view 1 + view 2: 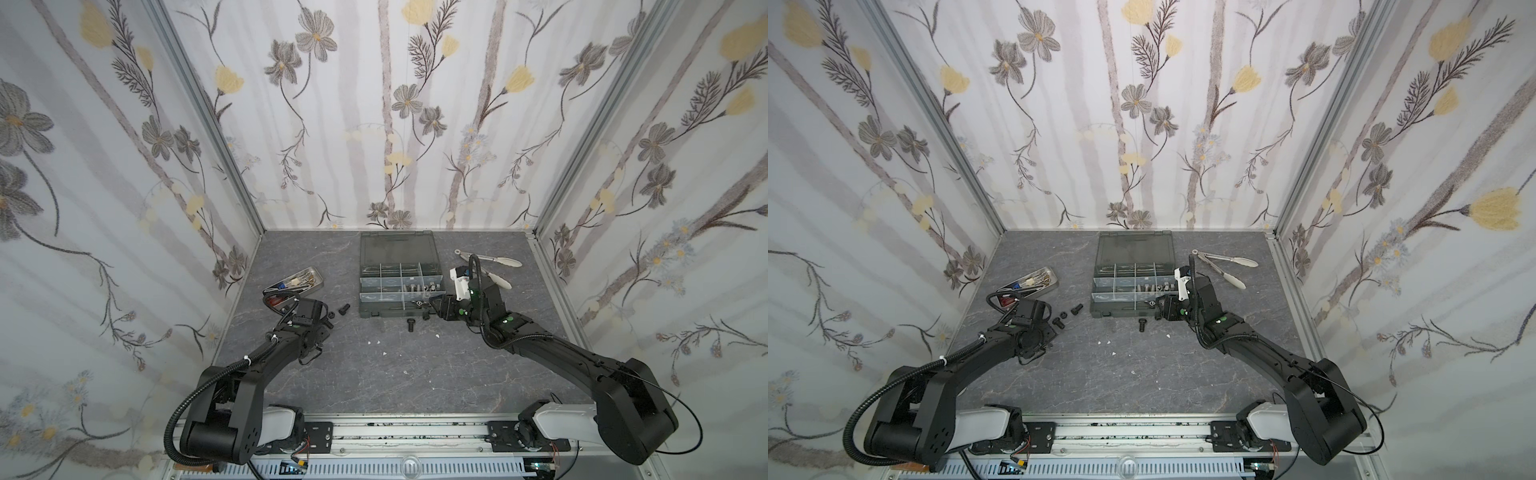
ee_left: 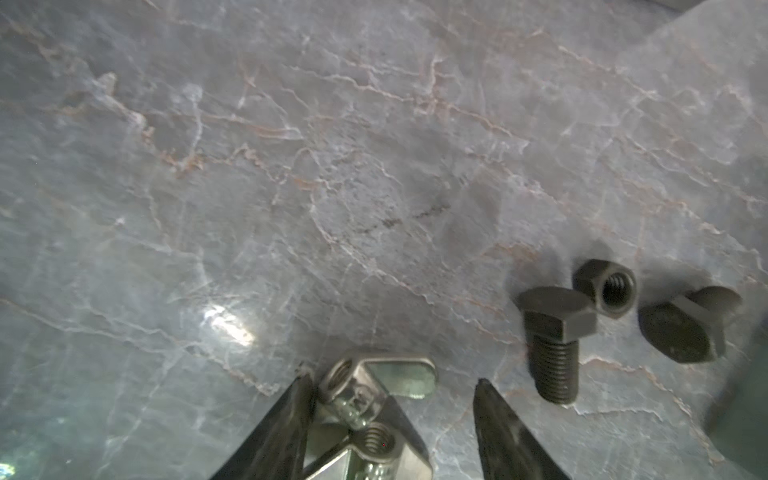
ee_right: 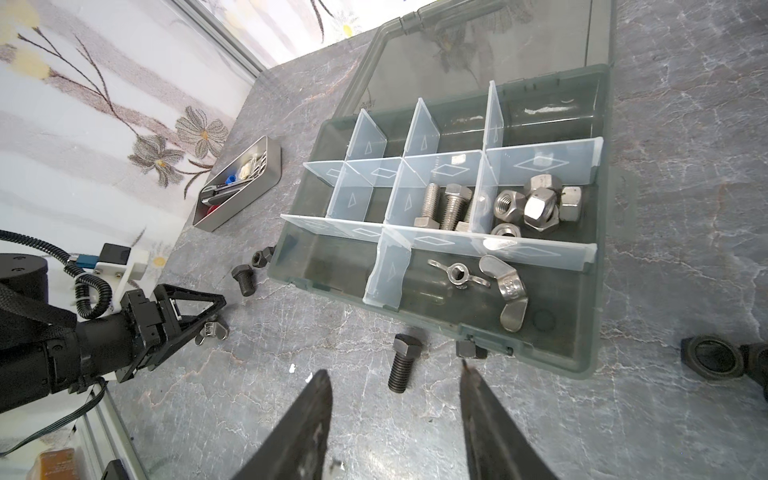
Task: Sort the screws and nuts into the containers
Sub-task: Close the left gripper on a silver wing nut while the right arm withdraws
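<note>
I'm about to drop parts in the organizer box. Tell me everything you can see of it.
The organizer box is dark grey-green plastic, flat on the table, its clear hinged lid folded open behind it. Translucent dividers split it into compartments. One middle compartment holds silver screws, its neighbour silver hex nuts, a front one two wing nuts; the rest look empty or unclear. A small black fastener sits against its front wall.

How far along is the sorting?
Done: silver bolts, silver nuts and two wing nuts sit in separate box compartments. In hand: the left gripper straddles a wing nut, not yet clamped; the right gripper is open, empty. Left: black bolts and black nuts on the table.
</note>
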Motion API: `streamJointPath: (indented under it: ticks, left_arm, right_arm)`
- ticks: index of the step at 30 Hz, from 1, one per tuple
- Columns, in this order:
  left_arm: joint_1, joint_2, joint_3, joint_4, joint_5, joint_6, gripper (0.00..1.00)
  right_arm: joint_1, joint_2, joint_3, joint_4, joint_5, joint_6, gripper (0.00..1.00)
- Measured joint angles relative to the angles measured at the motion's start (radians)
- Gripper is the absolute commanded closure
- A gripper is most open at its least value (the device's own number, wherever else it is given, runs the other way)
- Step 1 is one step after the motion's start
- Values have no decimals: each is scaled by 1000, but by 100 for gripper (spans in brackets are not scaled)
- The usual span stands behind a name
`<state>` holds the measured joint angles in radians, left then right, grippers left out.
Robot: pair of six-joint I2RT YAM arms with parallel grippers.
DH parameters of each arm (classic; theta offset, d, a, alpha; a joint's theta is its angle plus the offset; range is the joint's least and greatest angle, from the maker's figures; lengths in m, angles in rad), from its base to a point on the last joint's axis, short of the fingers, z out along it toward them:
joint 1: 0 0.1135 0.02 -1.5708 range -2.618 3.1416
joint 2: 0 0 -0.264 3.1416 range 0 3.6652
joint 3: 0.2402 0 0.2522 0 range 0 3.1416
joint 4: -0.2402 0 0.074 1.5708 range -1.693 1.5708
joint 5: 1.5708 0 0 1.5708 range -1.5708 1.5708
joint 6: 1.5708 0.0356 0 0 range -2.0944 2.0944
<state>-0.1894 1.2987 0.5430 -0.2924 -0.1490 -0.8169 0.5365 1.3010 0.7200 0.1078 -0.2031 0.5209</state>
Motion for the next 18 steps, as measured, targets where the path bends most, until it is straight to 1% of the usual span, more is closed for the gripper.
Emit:
streamJointPath:
  ticks: [8,14,18]
  left_arm:
    - [-54,5,-24,61,-4,-38,39]
    - [-67,17,-24,87,7,-48,50]
    - [-67,28,-19,87,2,-47,55]
  right_arm:
    - [0,10,8,0,0,-6,49]
    - [0,12,15,-2,-1,-6,49]
    - [0,11,15,-8,0,-6,49]
